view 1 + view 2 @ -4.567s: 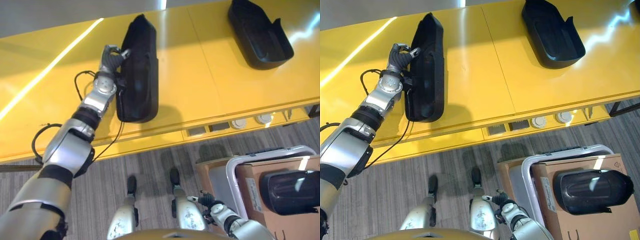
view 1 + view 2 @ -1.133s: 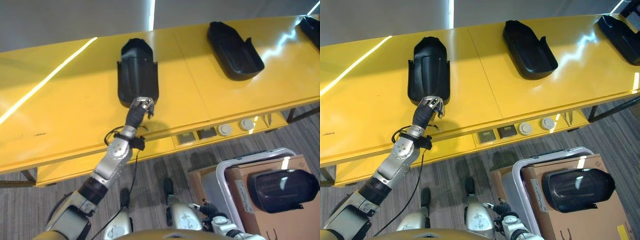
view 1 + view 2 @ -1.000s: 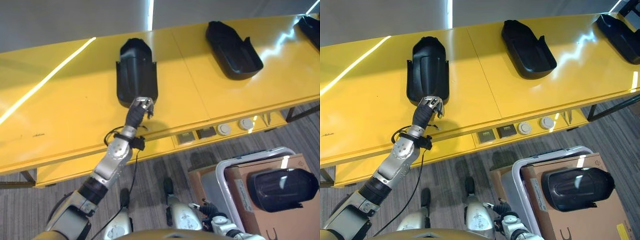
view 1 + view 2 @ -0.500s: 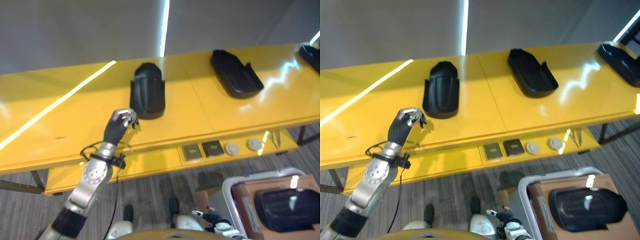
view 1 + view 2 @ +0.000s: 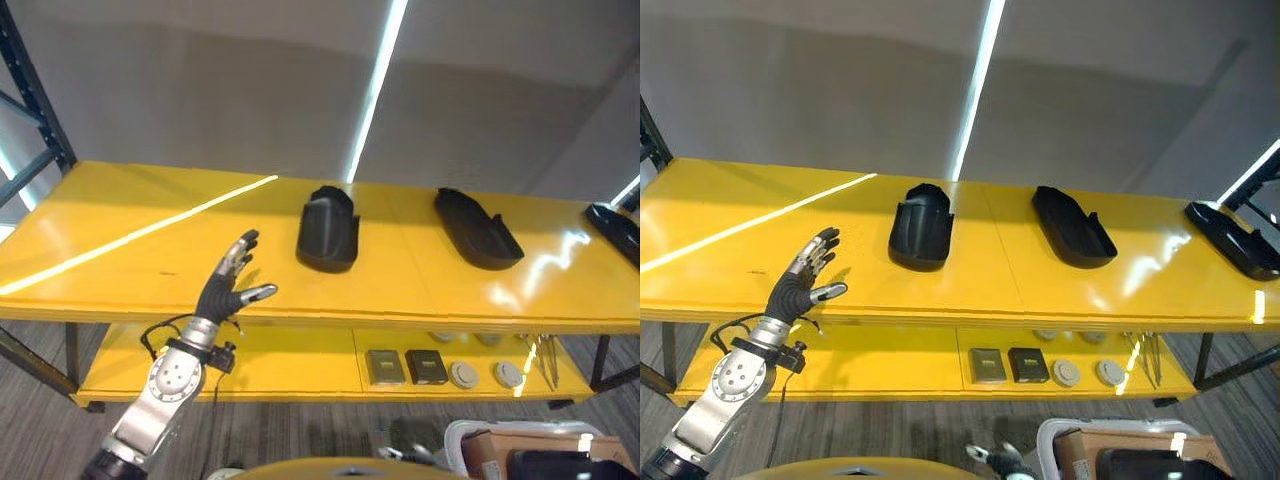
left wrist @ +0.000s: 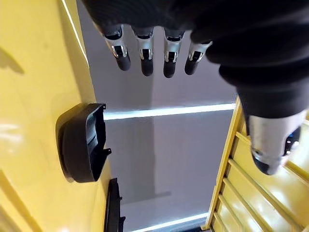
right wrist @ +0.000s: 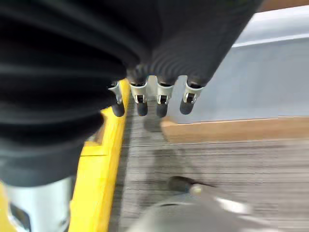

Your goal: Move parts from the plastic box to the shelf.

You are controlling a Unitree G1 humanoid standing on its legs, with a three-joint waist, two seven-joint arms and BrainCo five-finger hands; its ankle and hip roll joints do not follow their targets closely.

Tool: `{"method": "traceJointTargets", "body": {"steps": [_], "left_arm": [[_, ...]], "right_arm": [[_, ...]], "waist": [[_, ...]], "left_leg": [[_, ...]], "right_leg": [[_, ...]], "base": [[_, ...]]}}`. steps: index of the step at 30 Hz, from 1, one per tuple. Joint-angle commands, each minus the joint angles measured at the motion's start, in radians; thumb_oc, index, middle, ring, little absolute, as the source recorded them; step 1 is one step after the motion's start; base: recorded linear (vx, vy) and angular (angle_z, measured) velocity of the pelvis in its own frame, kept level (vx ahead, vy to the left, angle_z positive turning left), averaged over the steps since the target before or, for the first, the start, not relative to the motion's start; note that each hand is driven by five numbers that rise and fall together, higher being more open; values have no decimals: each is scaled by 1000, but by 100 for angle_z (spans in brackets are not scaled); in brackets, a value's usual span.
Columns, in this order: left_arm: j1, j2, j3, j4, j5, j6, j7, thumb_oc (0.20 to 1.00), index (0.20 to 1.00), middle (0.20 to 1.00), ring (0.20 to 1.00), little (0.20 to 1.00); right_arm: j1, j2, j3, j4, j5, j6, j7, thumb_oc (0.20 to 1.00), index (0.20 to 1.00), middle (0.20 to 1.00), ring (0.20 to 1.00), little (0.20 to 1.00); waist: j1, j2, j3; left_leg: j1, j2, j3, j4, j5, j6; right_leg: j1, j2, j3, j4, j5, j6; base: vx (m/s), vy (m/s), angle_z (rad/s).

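The left hand (image 5: 225,285) hovered with fingers spread and empty over the yellow shelf (image 5: 120,262), apart from the nearest black part (image 5: 327,229). Further right lay a second black part (image 5: 476,228) and a third (image 5: 1232,238). The right hand (image 7: 145,63) hung with straight fingers.

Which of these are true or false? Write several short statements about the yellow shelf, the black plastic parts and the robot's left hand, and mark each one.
1. The left hand is open, with straight fingers that hold nothing. True.
2. Three black moulded plastic parts lie on the yellow shelf top. True: the left part, the middle part and the right part.
3. The left hand grips the left part. False: it is apart from it, over bare shelf.
4. The lower shelf is bare. False: small dark blocks and round grey discs lie there.
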Motion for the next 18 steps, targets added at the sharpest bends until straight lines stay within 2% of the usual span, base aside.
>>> {"method": "traceJointTargets", "body": {"steps": [1, 2, 3, 4, 6, 10, 11, 13, 14, 15, 17, 18], "left_arm": [[-67, 1, 51, -49, 44, -75, 27, 1000, 1000, 1000, 1000, 1000], [-69, 0, 50, -47, 44, -77, 27, 1000, 1000, 1000, 1000, 1000], [-87, -1, 65, -33, 40, -87, 45, 1000, 1000, 1000, 1000, 1000], [-89, -1, 65, -32, 40, -88, 45, 1000, 1000, 1000, 1000, 1000], [-106, 4, 85, -7, 90, -91, 67, 1000, 1000, 1000, 1000, 1000], [-114, -10, 129, 40, 144, -90, 99, 1000, 1000, 1000, 1000, 1000], [-113, -13, 148, 37, 149, -85, 110, 1000, 1000, 1000, 1000, 1000], [-103, -24, 179, 44, 162, -80, 121, 1000, 1000, 1000, 1000, 1000], [-95, -33, 186, 50, 166, -79, 123, 1000, 1000, 1000, 1000, 1000], [-84, -34, 194, 55, 172, -79, 122, 1000, 1000, 1000, 1000, 1000], [-65, -51, 206, 74, 166, -75, 116, 1000, 1000, 1000, 1000, 1000], [-53, -65, 214, 79, 150, -75, 112, 1000, 1000, 1000, 1000, 1000]], "right_arm": [[-49, -4, -8, 18, -12, 21, -71, 1000, 1000, 1000, 1000, 1000], [-50, -4, -8, 18, -12, 22, -72, 1000, 1000, 1000, 1000, 1000], [-51, -10, -39, 18, 8, 20, -79, 1000, 1000, 1000, 1000, 1000], [-52, -10, -40, 18, 8, 21, -79, 1000, 1000, 1000, 1000, 1000], [-29, -21, -61, 18, 6, 15, -75, 1000, 1000, 1000, 1000, 1000], [25, -35, -77, 14, -16, 5, -54, 1000, 1000, 1000, 1000, 1000], [32, -37, -78, 20, -29, 8, -48, 1000, 1000, 1000, 1000, 1000], [50, -42, -92, 39, -35, 14, -42, 1000, 1000, 1000, 1000, 1000], [54, -38, -97, 46, -33, 16, -39, 1000, 1000, 1000, 1000, 1000], [59, -35, -97, 52, -33, 18, -36, 1000, 1000, 1000, 1000, 1000], [67, -25, -102, 71, -29, 25, -35, 1000, 1000, 1000, 1000, 1000], [67, -25, -97, 81, -31, 28, -34, 1000, 1000, 1000, 1000, 1000]], "waist": [[-47, -1, 47], [-41, -1, 47], [-63, 11, 68], [-61, 9, 67], [-54, 25, 74], [-45, 33, 76], [-26, 41, 75], [-11, 37, 71], [-11, 31, 67], [-12, 28, 58], [-19, 34, 43], [-18, 41, 39]], "left_leg": [[-63, 19, 68, 94, -120, 38], [-63, 20, 74, 95, -122, 38], [-58, 30, 136, 99, -124, 46], [-61, 29, 139, 98, -120, 46], [-56, 41, 207, 96, -125, 52], [-46, 69, 315, 107, -129, 53], [-36, 87, 335, 116, -149, 50], [-37, 104, 390, 128, -147, 43], [-33, 112, 416, 135, -146, 36], [-27, 118, 429, 139, -148, 31], [-24, 136, 442, 158, -146, 16], [-27, 161, 448, 191, -147, 3]], "right_leg": [[-17, -113, 71, 25, 68, 114], [-20, -113, 77, 23, 70, 115], [-78, -110, 76, 27, 104, 124], [-83, -111, 80, 27, 107, 124], [-96, -133, -49, 41, 76, 97], [-84, -161, -260, 115, 22, 59], [-67, -179, -339, 173, -14, 62], [-34, -201, -438, 213, -32, 58], [-14, -196, -447, 195, -34, 63], [7, -171, -428, 152, -37, 61], [31, -134, -395, 80, -57, 51], [42, -115, -381, 59, -62, 41]], "base": [[-145, 212, -59], [-184, 202, -111], [-146, 129, -95], [-210, 201, -150], [-176, 147, -148], [-152, 38, -140], [-99, -34, -126], [-84, -100, -143], [-4, -188, -103], [39, -223, -98], [92, -262, -99], [141, -349, -102]]}}
